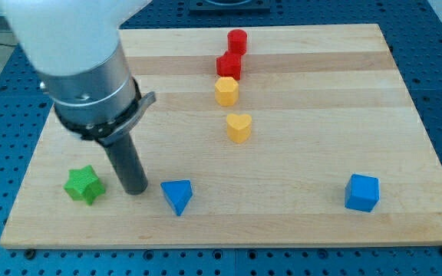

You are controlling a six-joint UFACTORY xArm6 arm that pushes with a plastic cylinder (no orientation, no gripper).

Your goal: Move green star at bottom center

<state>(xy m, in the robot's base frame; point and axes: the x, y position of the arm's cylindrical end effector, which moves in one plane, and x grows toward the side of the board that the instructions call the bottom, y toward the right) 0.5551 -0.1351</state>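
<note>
At the board's lower left, my tip (135,189) rested on the wooden board (313,146), just beside the green star (83,185) and at its 3 o'clock, with a narrow gap showing between them. The rod carried no fingers, so there was nothing to spread or pinch. The blue triangular block (177,196) lay just beyond the tip at its 3 o'clock.

Judgement: the star sat at the view's bottom left, still short of bottom centre. The tip stood on the wrong side for that push. It should pass round to the star's 9 o'clock and press through its middle, steering clear of the blue triangular block.

Count: one green star; two blue blocks, the triangular one and a blue cube (361,192) at lower right; two yellow, a yellow hexagonal block (226,90) and a yellow heart (239,127); two red, a red cylinder (238,41) and a red block (229,65) touching it.
</note>
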